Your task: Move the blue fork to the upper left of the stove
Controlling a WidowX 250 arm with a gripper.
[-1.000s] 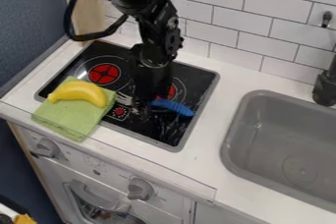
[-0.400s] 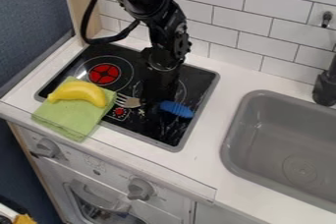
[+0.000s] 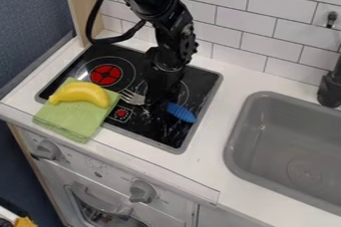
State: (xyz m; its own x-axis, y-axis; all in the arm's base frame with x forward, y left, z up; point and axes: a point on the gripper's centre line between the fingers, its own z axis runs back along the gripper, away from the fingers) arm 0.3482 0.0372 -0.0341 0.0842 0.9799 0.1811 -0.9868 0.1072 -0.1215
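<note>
Above the right-hand part of the stove (image 3: 158, 135), the pincer (image 3: 154, 106) hung low over the middle of the fork (image 3: 181, 113). I could not tell whether it was released, clenched or grasping the fork. The fork's blue handle ran out from under it toward the stove's right edge, and the metal tines (image 3: 134, 97) showed on the other side, toward the stove's left. The arm (image 3: 174, 34) came down from beyond the stove's back edge, with a black cable (image 3: 96, 14) looping beside it.

On the left of the stove was a red burner (image 3: 105, 74), and near the stove's front a small red dial mark (image 3: 121, 113). A green cloth (image 3: 67, 120) overlapped the stove's front left corner and the white surface (image 3: 204, 157), with a yellow banana (image 3: 81, 93) lying on it. To the right of the stove, a grey sink (image 3: 274, 136) was set into the surface, and a dark faucet (image 3: 329, 91) stood behind it. White tiles (image 3: 276, 9) rose behind the stove; two knobs (image 3: 142, 191) sat below its front.
</note>
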